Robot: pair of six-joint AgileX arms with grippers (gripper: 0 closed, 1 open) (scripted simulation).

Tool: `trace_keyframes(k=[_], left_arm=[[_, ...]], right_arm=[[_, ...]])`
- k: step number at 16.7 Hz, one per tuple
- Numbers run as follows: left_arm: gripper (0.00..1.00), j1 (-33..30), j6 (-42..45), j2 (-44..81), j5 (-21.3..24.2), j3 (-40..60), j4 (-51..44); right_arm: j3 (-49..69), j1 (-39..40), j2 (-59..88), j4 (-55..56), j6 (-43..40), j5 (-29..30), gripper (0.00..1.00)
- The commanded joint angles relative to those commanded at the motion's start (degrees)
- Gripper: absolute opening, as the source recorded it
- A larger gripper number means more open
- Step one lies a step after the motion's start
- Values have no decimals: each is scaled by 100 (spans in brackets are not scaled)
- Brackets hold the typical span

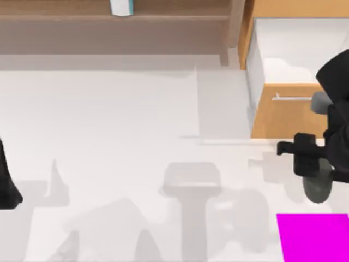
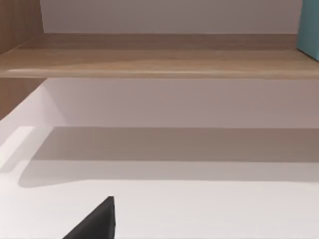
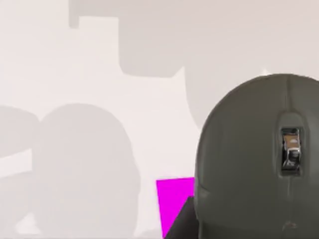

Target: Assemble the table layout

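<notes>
A dark grey computer mouse hangs just above the white table at the right side, and my right gripper is shut on it from above. The right wrist view shows the mouse close up, with its scroll wheel facing the camera. A bright magenta mat lies flat on the table at the front right corner, just in front of the mouse; a corner of the mat shows beside the mouse. My left arm is parked at the table's left edge.
An orange-wood drawer unit stands at the back right, its drawer pulled out with a white inside. A brown wooden shelf runs along the back and carries a blue-and-white box.
</notes>
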Motion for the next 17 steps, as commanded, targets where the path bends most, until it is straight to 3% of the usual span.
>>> trace_keyframes(k=[8,17], left_arm=[[100,0,0,0,0,0,0],[100,0,0,0,0,0,0]], right_arm=[[-1645,485,-515,318,-114,-4,0],[-1713,493,-525,332,-115,-5,0]])
